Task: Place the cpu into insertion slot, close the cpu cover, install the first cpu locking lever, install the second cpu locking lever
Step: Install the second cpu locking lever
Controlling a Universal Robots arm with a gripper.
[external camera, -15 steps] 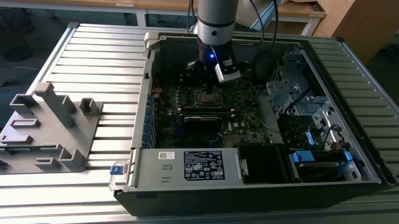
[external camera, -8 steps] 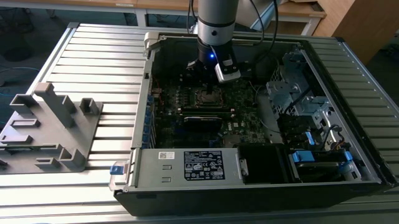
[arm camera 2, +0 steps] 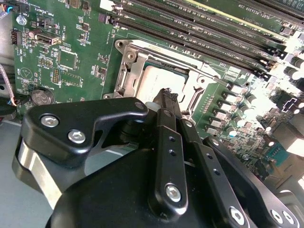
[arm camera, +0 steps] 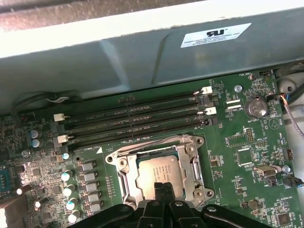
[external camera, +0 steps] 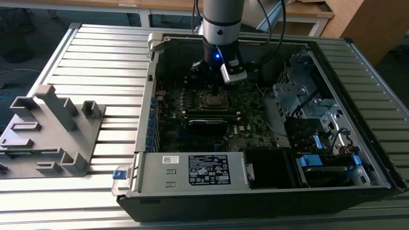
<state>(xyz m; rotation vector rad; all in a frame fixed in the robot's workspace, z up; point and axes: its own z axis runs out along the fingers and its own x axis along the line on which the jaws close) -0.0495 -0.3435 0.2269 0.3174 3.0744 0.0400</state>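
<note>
The cpu [arm camera: 159, 168] lies flat in its socket on the green motherboard, its dull silver top showing in both wrist views [arm camera 2: 159, 78]. The silvery cpu cover [arm camera: 124, 175] frames it and lies down flat around it [arm camera 2: 129, 71]. A thin metal lever rod [arm camera: 147, 145] runs along one socket edge, next to the memory slots. My gripper [arm camera: 164, 186] hangs just over the socket's edge with its black fingers pressed together and nothing between them [arm camera 2: 167, 96]. In the exterior view the gripper [external camera: 214, 82] stands inside the open computer case above the socket [external camera: 214, 99].
Long black memory slots [arm camera: 133, 123] lie beside the socket, and a coin battery [arm camera: 256, 107] sits further off. The grey case wall [arm camera: 142, 52] rises close behind. A drive cage [external camera: 300, 91], a power supply [external camera: 191, 170] and a grey fixture [external camera: 48, 129] on the slatted table are around.
</note>
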